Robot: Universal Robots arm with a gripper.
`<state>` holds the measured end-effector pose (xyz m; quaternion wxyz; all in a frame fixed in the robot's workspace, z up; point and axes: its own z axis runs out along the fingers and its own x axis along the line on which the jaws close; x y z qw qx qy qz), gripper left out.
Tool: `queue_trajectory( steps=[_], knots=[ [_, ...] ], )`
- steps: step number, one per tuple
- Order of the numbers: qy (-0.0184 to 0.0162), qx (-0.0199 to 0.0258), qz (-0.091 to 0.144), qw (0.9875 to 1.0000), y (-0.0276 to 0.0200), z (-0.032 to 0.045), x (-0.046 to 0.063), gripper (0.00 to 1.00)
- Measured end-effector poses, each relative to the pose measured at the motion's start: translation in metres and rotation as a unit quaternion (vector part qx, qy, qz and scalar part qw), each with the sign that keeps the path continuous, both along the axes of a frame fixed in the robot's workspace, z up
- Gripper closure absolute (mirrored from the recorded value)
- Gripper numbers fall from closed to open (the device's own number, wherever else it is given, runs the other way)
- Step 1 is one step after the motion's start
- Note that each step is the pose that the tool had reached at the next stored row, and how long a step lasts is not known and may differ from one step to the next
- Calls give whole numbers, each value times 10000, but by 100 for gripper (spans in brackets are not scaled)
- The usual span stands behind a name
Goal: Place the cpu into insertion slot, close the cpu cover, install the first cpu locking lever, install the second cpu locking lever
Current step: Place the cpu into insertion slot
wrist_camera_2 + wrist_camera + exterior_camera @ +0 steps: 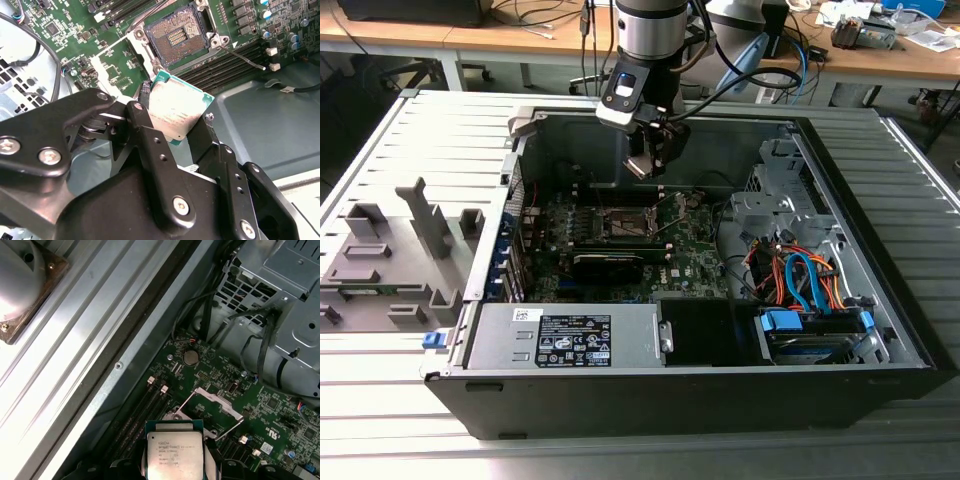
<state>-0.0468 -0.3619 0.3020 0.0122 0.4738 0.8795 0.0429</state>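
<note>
The end effector (645,160) is clamped on the cpu (177,102), one finger (140,112) on each of two opposite edges. It hangs inside the open case (720,400), above the motherboard (690,260) and near the case's far wall in the exterior view. In the second wrist view the chip is tilted and clear of the board, and the socket (177,35) beyond it lies bare. The cover (220,401) stands swung open, and a thin lever (245,57) juts out beside the socket.
</note>
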Motion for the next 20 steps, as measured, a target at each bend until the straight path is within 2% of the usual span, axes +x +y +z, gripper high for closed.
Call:
queue_trajectory(
  steps=[20],
  knots=[
    [0, 0, -85, 10000, 0, 0, 0, 46]
  ],
)
